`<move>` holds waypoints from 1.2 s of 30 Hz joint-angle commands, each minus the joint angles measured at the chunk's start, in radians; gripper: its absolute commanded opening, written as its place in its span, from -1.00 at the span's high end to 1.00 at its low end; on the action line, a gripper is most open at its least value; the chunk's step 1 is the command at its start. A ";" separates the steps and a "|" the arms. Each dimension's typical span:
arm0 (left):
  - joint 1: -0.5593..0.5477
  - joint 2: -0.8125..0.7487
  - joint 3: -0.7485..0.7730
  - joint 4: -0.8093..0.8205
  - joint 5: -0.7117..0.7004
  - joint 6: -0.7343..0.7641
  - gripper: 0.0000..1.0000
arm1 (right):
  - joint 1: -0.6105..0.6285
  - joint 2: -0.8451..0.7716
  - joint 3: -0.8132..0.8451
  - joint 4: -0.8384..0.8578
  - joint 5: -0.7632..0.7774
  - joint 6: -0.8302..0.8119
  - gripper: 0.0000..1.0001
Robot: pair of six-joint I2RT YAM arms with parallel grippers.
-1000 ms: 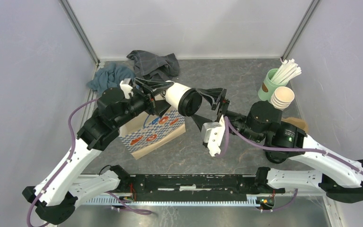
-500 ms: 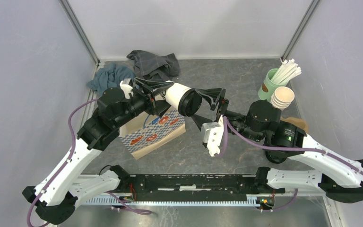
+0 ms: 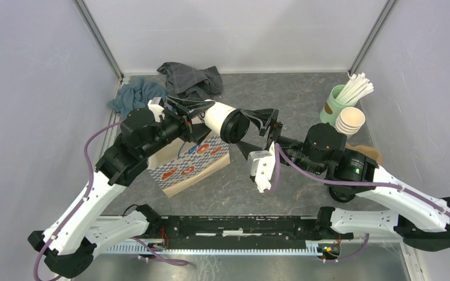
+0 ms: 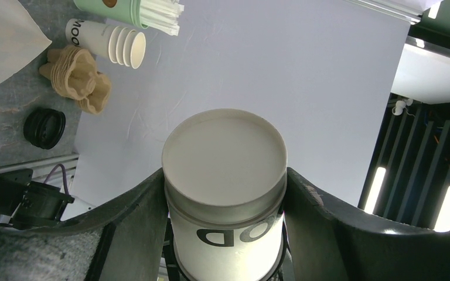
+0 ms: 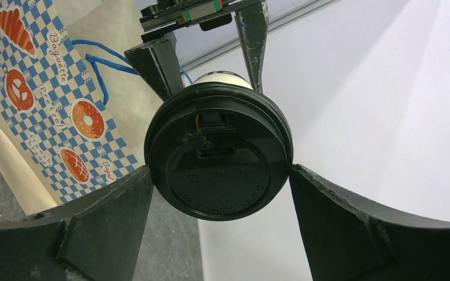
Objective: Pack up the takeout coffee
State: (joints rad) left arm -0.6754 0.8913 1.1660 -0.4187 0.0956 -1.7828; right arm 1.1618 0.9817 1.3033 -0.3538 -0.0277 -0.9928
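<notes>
Grey table (image 3: 304, 93), white walls: left gripper (image 3: 208, 120) is clamping the coffee cup (image 3: 220, 119) sideways in the air by the paper bag (image 3: 190, 164), right gripper (image 5: 220, 175) is standing apart around its black lid (image 3: 236, 127); a handover is seemingly proceeding, the next move calling for the right closing squarely before the left releases.

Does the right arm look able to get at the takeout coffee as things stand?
Probably yes: the open right gripper flanks the takeout coffee, nothing between them; the left gripper holds its base.
</notes>
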 commanded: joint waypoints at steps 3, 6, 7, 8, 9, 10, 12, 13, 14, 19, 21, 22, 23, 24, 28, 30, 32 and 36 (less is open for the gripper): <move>-0.011 0.004 0.024 0.023 0.050 0.033 0.22 | -0.004 0.008 0.033 0.082 -0.027 0.007 -0.90; -0.009 0.003 0.026 0.023 0.049 0.033 0.23 | -0.005 0.008 0.037 0.079 -0.035 0.006 -0.91; -0.009 0.005 0.026 0.021 0.050 0.033 0.23 | -0.005 0.010 0.040 0.072 -0.042 0.004 -0.88; -0.010 0.004 0.026 0.021 0.050 0.033 0.24 | -0.005 0.012 0.044 0.065 -0.046 0.004 -0.86; -0.010 0.005 0.027 0.021 0.051 0.034 0.24 | -0.004 0.016 0.050 0.059 -0.051 0.003 -0.83; -0.009 0.006 0.027 0.020 0.053 0.034 0.24 | -0.004 0.019 0.053 0.053 -0.057 0.003 -0.80; -0.009 0.008 0.029 0.018 0.056 0.034 0.24 | -0.004 0.023 0.058 0.043 -0.066 0.003 -0.73; -0.010 0.010 0.030 0.017 0.055 0.034 0.24 | -0.005 0.025 0.061 0.039 -0.068 0.003 -0.68; -0.009 0.009 0.031 0.018 0.056 0.035 0.24 | -0.005 0.026 0.060 0.038 -0.065 0.002 -0.63; -0.010 0.007 0.032 0.008 0.052 0.036 0.24 | -0.005 0.014 0.044 0.056 -0.044 0.012 -0.56; -0.009 0.005 0.031 0.004 0.049 0.033 0.24 | -0.005 0.006 0.034 0.065 -0.036 0.018 -0.53; -0.009 0.006 0.030 0.003 0.049 0.033 0.24 | -0.006 0.006 0.031 0.067 -0.032 0.022 -0.51; -0.009 0.005 0.029 0.002 0.047 0.033 0.22 | -0.005 0.004 0.030 0.068 -0.029 0.028 -0.50; -0.009 0.005 0.030 -0.001 0.045 0.034 0.17 | -0.006 0.004 0.026 0.073 -0.024 0.033 -0.47; -0.010 -0.004 0.032 -0.020 0.029 0.046 -0.08 | -0.005 -0.014 -0.008 0.125 0.034 0.079 -0.41; -0.009 -0.012 0.034 -0.042 0.011 0.063 -0.26 | -0.004 -0.023 -0.022 0.147 0.091 0.119 -0.41; -0.009 -0.021 0.048 -0.081 -0.019 0.101 -0.45 | -0.005 -0.035 -0.037 0.160 0.154 0.163 -0.42; -0.007 -0.038 0.094 -0.191 -0.113 0.205 -0.70 | -0.005 -0.066 -0.059 0.131 0.282 0.239 -0.42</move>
State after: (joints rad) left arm -0.6765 0.8890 1.1881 -0.5037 0.0631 -1.7378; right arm 1.1614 0.9672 1.2564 -0.3260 0.0608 -0.8810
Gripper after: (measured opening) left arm 0.808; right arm 0.774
